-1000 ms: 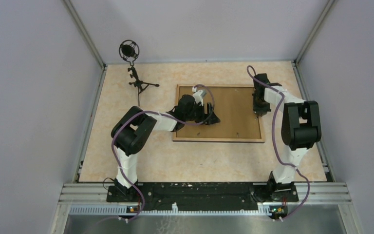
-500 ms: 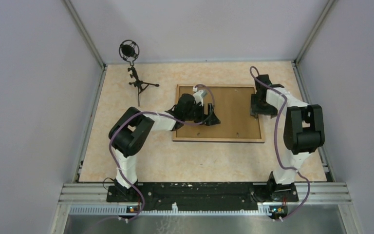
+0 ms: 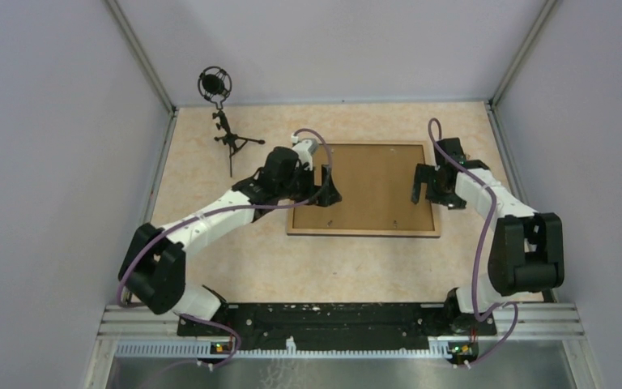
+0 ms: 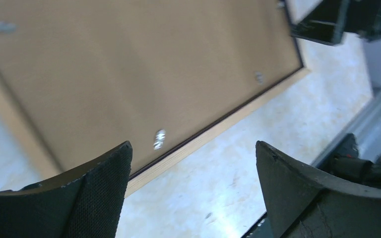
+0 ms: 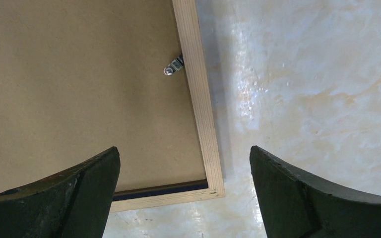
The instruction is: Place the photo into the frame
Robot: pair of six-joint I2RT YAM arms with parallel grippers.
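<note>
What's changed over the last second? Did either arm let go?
The left gripper drew back leftward from mid-board to the left rail of the frame, fingers wide. The right gripper at the right rail opened from shut and slid slightly nearer; neither holds anything now. Frame, backing board and microphone stand stayed put.

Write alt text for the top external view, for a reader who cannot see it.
A thin light-wood rectangular picture frame lies flat on a beige marbled tabletop, a plain brown backing board filling it. The left end effector hangs open over its left side and the right end effector over its right side, neither holding anything.
</note>
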